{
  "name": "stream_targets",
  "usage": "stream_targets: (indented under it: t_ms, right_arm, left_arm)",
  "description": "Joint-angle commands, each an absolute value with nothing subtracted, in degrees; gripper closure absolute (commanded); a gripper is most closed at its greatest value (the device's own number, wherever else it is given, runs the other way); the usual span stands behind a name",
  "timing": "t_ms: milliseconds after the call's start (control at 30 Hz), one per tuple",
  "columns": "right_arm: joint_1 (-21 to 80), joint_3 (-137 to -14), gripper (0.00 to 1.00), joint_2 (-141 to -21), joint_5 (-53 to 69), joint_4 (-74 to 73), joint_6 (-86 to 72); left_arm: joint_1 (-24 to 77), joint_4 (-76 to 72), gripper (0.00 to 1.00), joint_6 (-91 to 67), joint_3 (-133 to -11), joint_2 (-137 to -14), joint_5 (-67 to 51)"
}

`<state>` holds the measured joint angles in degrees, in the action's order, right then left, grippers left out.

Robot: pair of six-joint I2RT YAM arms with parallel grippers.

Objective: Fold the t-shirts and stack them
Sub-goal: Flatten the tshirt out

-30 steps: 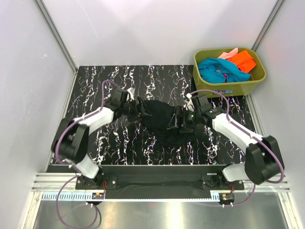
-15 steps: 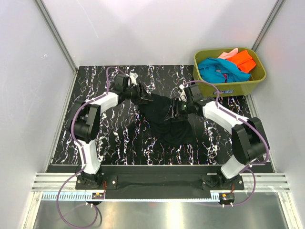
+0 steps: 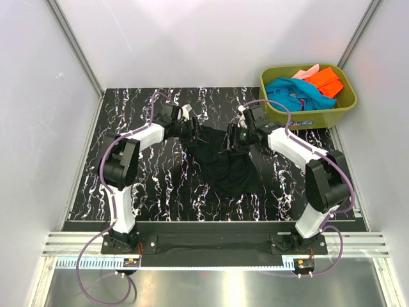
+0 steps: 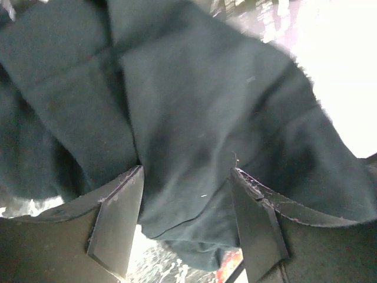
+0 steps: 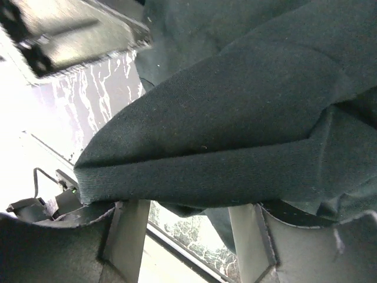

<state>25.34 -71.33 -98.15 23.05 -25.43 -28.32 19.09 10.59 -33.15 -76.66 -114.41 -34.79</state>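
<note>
The black t-shirt (image 3: 225,167) lies crumpled mid-table, its far edge slack between both grippers. My left gripper (image 3: 193,130) is partly closed on its left upper corner; in the left wrist view bunched black cloth (image 4: 194,106) fills the space between the fingers of that gripper (image 4: 185,194). My right gripper (image 3: 235,137) is partly closed on the right upper corner; in the right wrist view a folded hem of the shirt (image 5: 235,118) runs across that gripper (image 5: 188,206), hiding the fingertips. Teal (image 3: 291,93), orange (image 3: 326,80) and pink (image 3: 307,71) t-shirts sit in the tub.
The olive-green tub (image 3: 307,116) stands at the back right corner of the black marbled table (image 3: 128,185). White walls with metal rails close in the left, back and right sides. The arm bases sit on the black bar at the near edge.
Both grippers partly closed on the black shirt's side edges and moved toward the back of the table, with the shirt still slack between them.
</note>
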Motion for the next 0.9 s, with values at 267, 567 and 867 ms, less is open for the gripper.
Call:
stream_targets:
  t_ms: [267, 567, 867]
  right_arm:
    - [25.2, -68.2, 0.46, -97.7, 23.0, -18.6, -28.8]
    - [25.1, -72.6, 1.00, -89.8, 18.3, -25.4, -27.4]
    - [18.4, -84.7, 1.00, -73.3, 7.7, -45.0, -25.5]
  left_arm:
    - [24.1, 16.3, 0.51, -28.9, -76.6, -115.9, -24.3]
    - [24.3, 21.9, 1.00, -26.7, -78.9, -102.9, -22.1]
    - [33.7, 37.0, 1.00, -28.2, -85.3, -81.6, -20.6]
